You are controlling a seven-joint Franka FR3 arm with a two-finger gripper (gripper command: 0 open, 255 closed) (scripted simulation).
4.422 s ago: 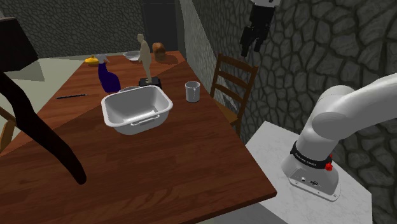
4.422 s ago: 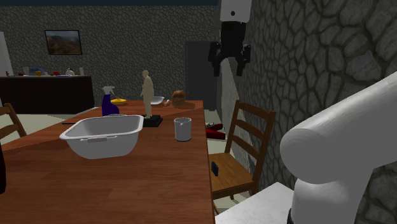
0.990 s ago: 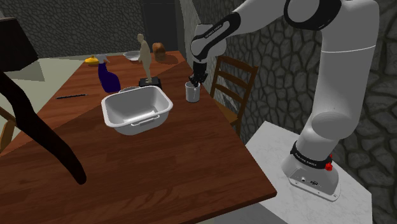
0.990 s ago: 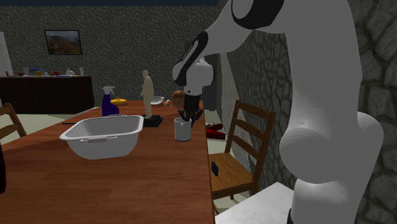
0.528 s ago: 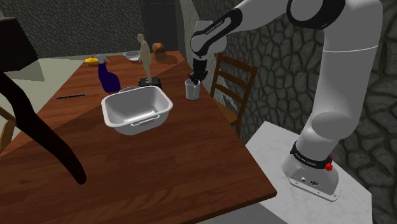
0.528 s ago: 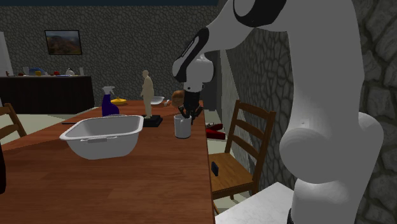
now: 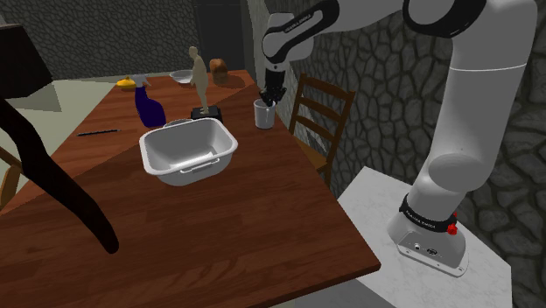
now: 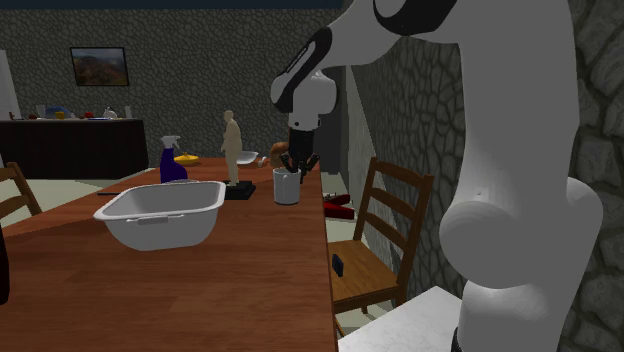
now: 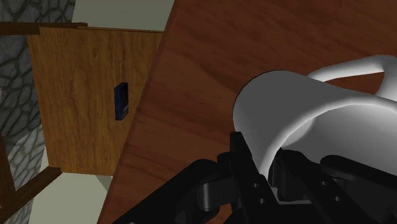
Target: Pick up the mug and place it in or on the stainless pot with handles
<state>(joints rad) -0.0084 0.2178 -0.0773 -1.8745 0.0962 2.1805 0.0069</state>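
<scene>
Tool (image 7: pixel 269 99) tight on mug (image 7: pixel 262 117) rim

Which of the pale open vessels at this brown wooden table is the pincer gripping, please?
The small white handled mug, whose rim the black pincer clasps. The wide white two-handled pot sits apart from the pincer, untouched.

Mug gripped near the table's right edge.
The gripper (image 7: pixel 269 100) clasps the pale mug (image 7: pixel 262 117) at its rim (fingers pointing down), beside a chair (image 7: pixel 320 108). The grey pot (image 7: pixel 175 145) sits apart on the table (image 7: pixel 219 229), toward the shoulder view's left, near a figurine (image 7: pixel 201 79).
</scene>
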